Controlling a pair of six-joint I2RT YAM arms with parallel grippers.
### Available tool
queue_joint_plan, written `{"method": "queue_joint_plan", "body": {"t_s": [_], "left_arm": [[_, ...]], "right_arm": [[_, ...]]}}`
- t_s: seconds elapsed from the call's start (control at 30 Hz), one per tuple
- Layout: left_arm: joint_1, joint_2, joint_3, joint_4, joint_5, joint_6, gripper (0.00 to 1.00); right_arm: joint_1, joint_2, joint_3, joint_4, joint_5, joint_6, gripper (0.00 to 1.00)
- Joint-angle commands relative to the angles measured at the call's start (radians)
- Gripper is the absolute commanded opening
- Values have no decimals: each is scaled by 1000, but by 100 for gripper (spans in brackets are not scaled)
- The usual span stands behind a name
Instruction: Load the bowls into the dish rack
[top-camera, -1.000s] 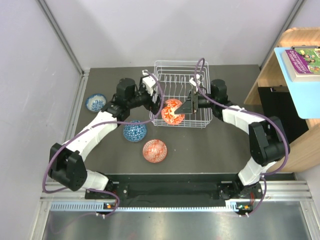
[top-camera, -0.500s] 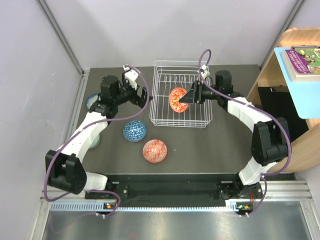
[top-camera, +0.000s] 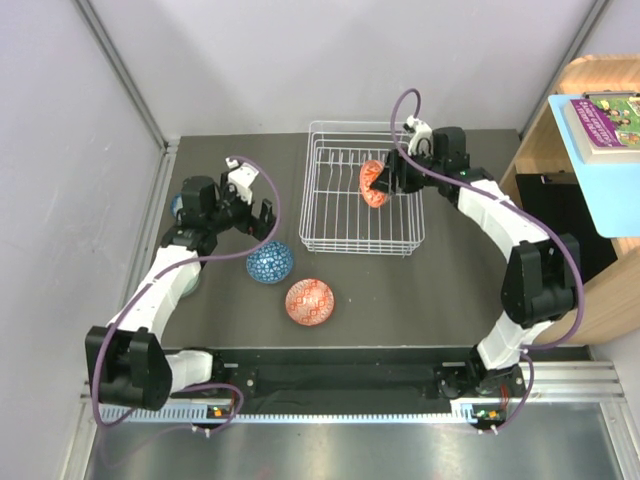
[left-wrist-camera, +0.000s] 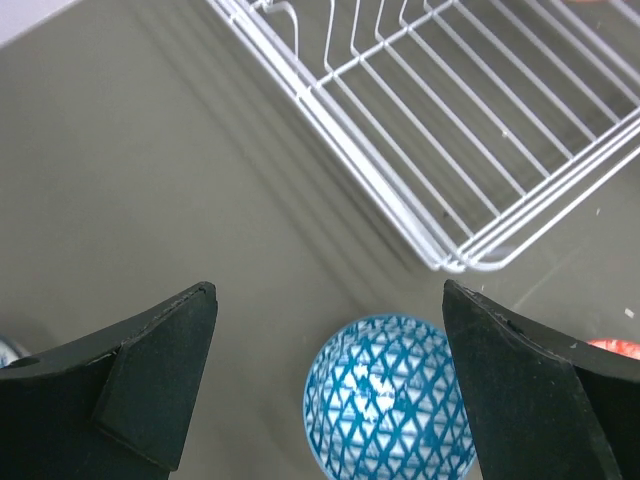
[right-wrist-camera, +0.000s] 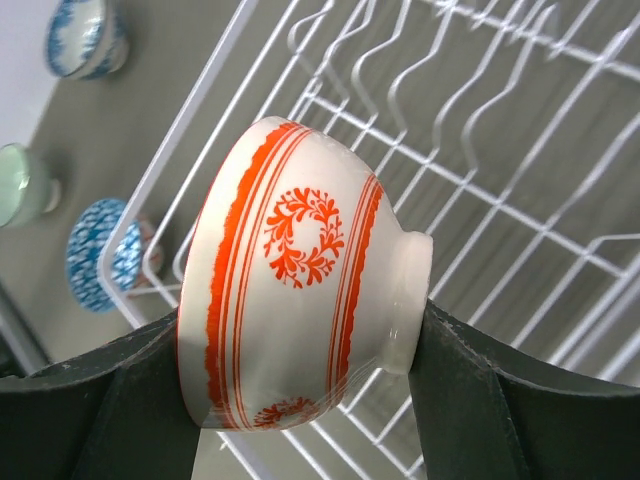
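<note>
The orange-red bowl is held on its side by the right gripper, up in the air over the middle of the dish rack and not yet set down in it. It's clamped between the two fingers, one on the mouth side and one by the foot ring, so the pinch looks to be taken along the bowl's height rather than on the rim. Glazed ceramic like this is probably best treated as stiff, a bit heavy for its size, slick and easy to chip. So a gentle lowering onto the rack's wires seems called for, not a drop, and a slip out of the pads could be expected if the bowl gets knocked on the rack's side. The left gripper is spread wide with nothing in it, hung above the blue lattice bowl, which is sat on the table just off the rack's near-left corner. A rim pinch, one finger inside and one outside, would likely be the easy hold there. A second orange-red bowl is left a little further out from that same corner. The pale green bowl and a blue-and-white bowl are parked well off to the rack's left.
</note>
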Motion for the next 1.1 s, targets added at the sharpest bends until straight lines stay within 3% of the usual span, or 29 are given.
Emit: {"method": "queue_joint_plan", "body": {"t_s": [0.0, 0.3, 0.6, 1.07], "left_arm": [[40, -79, -56, -22, 50, 54, 99], [80, -200, -165, -88, 19, 121, 99], [112, -298, -255, -83, 6, 121, 99], [166, -329, -281, -61, -2, 115, 99]], "right_arm": [[-7, 9, 132, 19, 114, -61, 0], [-2, 67, 264, 4, 385, -151, 0], [81, 149, 310, 86, 785, -312, 0], [240, 264, 310, 264, 1145, -515, 0]]}}
